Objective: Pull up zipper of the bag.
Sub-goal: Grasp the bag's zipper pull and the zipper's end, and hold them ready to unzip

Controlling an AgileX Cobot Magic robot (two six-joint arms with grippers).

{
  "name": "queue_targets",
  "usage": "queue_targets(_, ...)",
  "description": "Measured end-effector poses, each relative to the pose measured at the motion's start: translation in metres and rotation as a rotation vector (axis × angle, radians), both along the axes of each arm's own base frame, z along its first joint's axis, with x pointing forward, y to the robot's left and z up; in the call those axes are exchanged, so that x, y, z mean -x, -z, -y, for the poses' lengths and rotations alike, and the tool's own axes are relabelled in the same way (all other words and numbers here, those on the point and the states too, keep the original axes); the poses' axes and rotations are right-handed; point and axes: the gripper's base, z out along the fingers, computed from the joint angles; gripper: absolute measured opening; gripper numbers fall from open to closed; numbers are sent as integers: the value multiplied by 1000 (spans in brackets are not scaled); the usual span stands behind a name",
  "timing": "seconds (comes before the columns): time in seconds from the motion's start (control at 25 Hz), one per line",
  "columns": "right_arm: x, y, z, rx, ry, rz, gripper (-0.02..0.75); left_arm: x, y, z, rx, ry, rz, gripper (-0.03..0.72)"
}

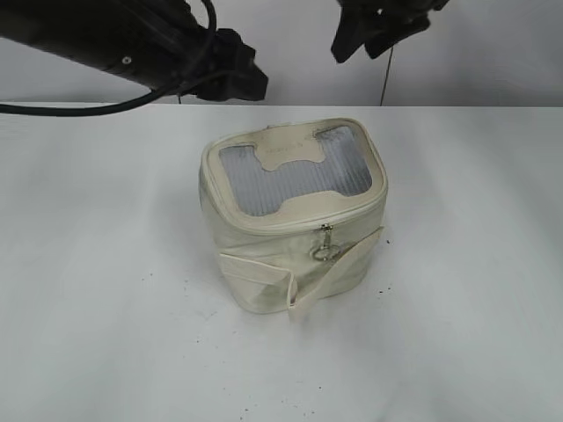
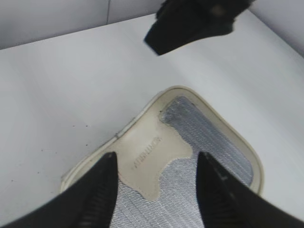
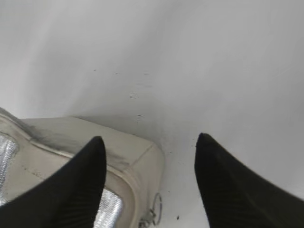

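Note:
The cream-white bag point(image 1: 264, 255) stands upright mid-table, its grey mesh top point(image 1: 264, 180) with the bone-shaped patch point(image 1: 290, 149) facing up. The zipper track point(image 1: 264, 230) runs round the top rim. A silver ring pull point(image 1: 326, 250) hangs at the middle of the front side, and it also shows in the right wrist view as a ring point(image 3: 156, 209). My left gripper point(image 2: 156, 156) hovers open above the patch point(image 2: 152, 156), holding nothing. My right gripper point(image 3: 151, 138) is open over the bag's corner point(image 3: 142, 161), also holding nothing. Both arms sit high behind the bag.
A loose cream band point(image 1: 330, 272) droops across the bag's front. The white table point(image 1: 106, 290) spreads round the bag on all sides. The left arm point(image 1: 211, 66) and right arm point(image 1: 361, 35) hang at the far edge.

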Motion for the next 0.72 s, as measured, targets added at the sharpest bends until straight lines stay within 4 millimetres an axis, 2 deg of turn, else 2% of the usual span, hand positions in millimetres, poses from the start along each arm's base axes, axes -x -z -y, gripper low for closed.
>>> queue_targets(0.2, 1, -17, 35, -13, 73, 15, 418, -31, 9, 9, -63, 64, -63, 408)
queue_targets(0.36, 14, -17, 54, -1, 97, -25, 394, -48, 10, 24, -85, 134, -89, 409)
queue_targets(0.56, 39, -3, 68, 30, 87, -111, 391, -70, 20, 43, -88, 191, -146, 411)
queue_targets(0.72, 57, 17, 73, 58, 60, -189, 391, -84, 26, 55, -91, 235, -179, 411)
